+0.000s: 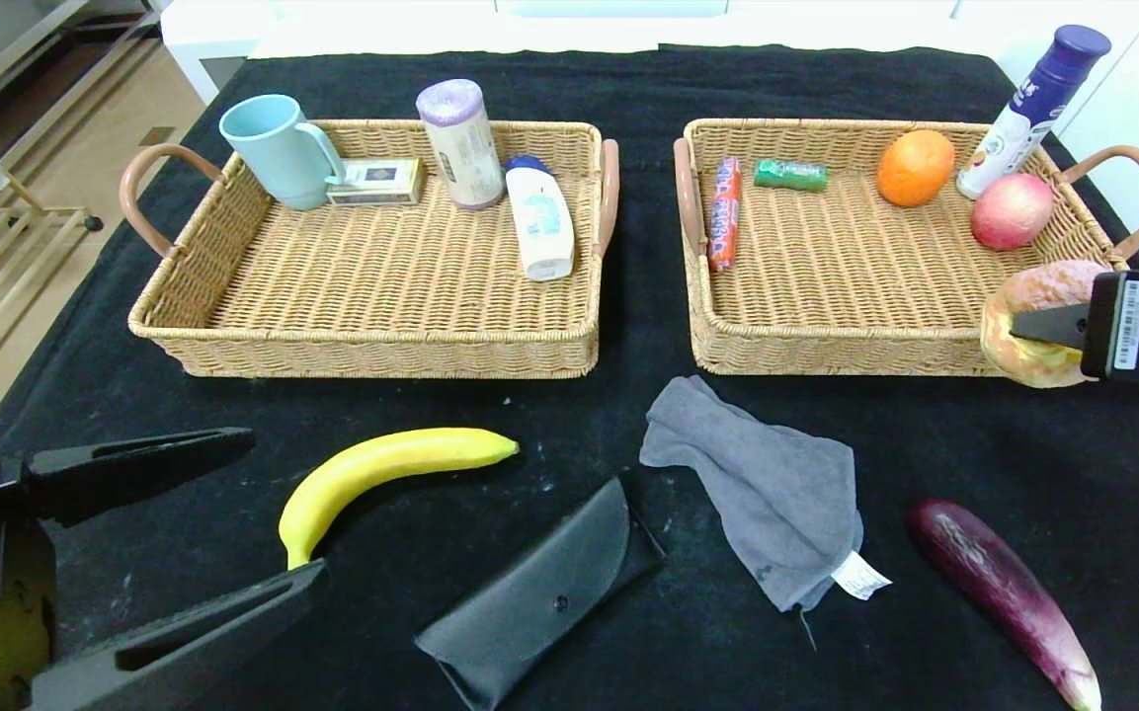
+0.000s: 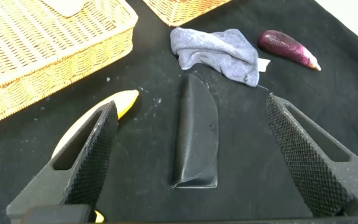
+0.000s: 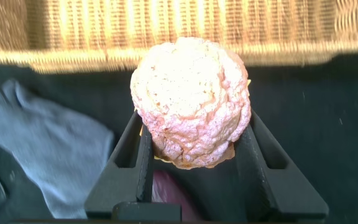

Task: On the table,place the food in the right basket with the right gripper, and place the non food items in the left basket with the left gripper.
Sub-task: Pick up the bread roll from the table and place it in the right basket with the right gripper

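**Doughnut held at the corner of the right basket; left jaws wide above the table**

A table (image 1: pixel 569 415) draped in black cloth is seen, with pale flooring and white furniture at its edges. The right gripper (image 1: pixel 1043 328) is closed on a glazed doughnut (image 1: pixel 1033 316), its jaws pressed against both sides of the pastry, as is shown clearly in the right wrist view (image 3: pixel 191 102). The doughnut is held at the near right corner of the right basket (image 1: pixel 826 351), over its front rim. Inside that basket an apple (image 1: pixel 1011 210), an orange (image 1: pixel 915 167), a green packet (image 1: pixel 790 175) and a red candy roll (image 1: pixel 724 212) are found, and a white and purple bottle (image 1: pixel 1031 109) is propped at its far right corner.

The left gripper (image 1: pixel 223 523) is held above the near left part of the table with its jaws spread wide and nothing between them. Just beside it a banana (image 1: pixel 381 474) is laid, and past that a black glasses case (image 1: pixel 539 592). A grey cloth (image 1: pixel 767 494) is crumpled near the case, and an eggplant (image 1: pixel 1004 592) is laid farther right.

In the left basket (image 1: pixel 371 346) a blue mug (image 1: pixel 273 148), a small box (image 1: pixel 376 182), a purple-topped cylinder (image 1: pixel 458 143) and a white lotion bottle (image 1: pixel 539 219) are kept along the far side.
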Controlling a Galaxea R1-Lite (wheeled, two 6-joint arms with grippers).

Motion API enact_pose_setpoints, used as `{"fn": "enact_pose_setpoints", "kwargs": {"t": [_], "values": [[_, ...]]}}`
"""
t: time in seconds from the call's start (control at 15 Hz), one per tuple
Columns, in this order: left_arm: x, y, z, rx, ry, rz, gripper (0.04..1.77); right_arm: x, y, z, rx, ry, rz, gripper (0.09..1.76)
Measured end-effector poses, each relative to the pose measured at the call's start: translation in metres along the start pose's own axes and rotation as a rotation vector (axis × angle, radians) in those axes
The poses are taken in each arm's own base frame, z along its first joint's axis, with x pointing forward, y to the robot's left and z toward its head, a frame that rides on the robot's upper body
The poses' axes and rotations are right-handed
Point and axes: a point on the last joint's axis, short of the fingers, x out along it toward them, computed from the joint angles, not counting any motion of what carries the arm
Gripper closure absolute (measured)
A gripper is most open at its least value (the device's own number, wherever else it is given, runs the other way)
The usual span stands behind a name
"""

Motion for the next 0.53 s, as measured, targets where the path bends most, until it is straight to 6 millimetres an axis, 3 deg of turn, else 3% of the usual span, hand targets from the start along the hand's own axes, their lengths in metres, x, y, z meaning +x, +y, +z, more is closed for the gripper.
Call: {"fn": "enact_pose_setpoints", "kwargs": {"t": [0.33, 0.53], "values": [[0.0, 0.0, 0.0, 0.001, -0.002, 0.0, 0.09, 0.029, 0.021, 0.038, 0.022, -0.06, 0.015, 1.02], [0.0, 0.0, -0.001, 0.0, 0.002, 0.0, 0.09, 0.056, 0.035, 0.05, 0.017, -0.064, 0.016, 1.02]]}}
